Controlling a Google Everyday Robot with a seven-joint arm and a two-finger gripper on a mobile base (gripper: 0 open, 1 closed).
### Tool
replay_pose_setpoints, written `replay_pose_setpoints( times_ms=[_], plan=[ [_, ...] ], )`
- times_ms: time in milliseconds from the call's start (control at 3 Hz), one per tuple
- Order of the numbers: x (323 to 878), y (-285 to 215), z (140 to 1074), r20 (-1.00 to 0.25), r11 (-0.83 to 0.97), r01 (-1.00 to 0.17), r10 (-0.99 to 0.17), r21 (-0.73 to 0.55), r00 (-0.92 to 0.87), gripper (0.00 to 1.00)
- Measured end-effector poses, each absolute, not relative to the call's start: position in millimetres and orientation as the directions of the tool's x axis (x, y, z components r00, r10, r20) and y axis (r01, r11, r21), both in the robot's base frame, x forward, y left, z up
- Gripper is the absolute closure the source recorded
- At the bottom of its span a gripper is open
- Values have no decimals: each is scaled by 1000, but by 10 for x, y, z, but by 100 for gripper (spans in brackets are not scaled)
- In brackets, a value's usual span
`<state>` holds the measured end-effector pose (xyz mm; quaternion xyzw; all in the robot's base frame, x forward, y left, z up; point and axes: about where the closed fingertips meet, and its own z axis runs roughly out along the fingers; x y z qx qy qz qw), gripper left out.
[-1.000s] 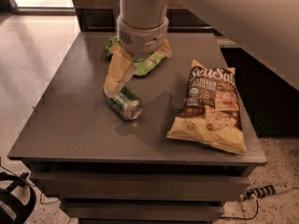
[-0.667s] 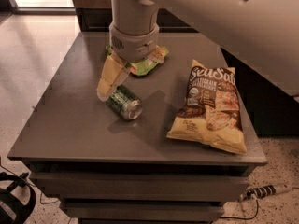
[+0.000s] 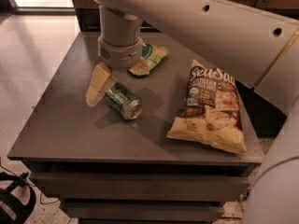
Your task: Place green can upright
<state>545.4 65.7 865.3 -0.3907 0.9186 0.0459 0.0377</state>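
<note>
The green can [image 3: 122, 101] lies on its side on the grey table [image 3: 60, 129], left of the middle. Its long axis runs from about 10 o'clock to 4 o'clock, and the silver end faces 4 o'clock, towards the camera. It is not yet upright.

The gripper [image 3: 102, 84] hangs from the thick white wrist at roughly 10 o'clock of the can. Its pale lower end is at, or just touching, the can's far end. The grip is fully open, not closed on the can.

A flat green snack bag [image 3: 148, 59] lies at about 1 o'clock of the can, partly under the wrist. A yellow SeaSalt chip bag [image 3: 208, 108] lies at 3 o'clock, well apart from the can.

The main risk, as I judge it, is rolling. A can on its side turns freely across its axis, so a nudge from the gripper could send it towards 7 o'clock and the table's near edge. A hold taken only at the far end may slip as the can is tipped up, and the smooth metal offers little grip. If it is let go while tilted, it will likely topple again. The wrist could also drag the green snack bag along.
</note>
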Motion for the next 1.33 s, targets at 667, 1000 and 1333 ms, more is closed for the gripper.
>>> replay_pose_setpoints(
  times_ms=[667, 1000, 1333],
  plan=[
    [5456, 700, 8452, -32, 758, -652, -651, 25, -759, 0],
    [5444, 649, 8388, -16, 788, -615, -615, 17, -788, 0],
    [5443, 636, 8315, -7, 802, -597, -597, 22, -802, 0]
  ],
)
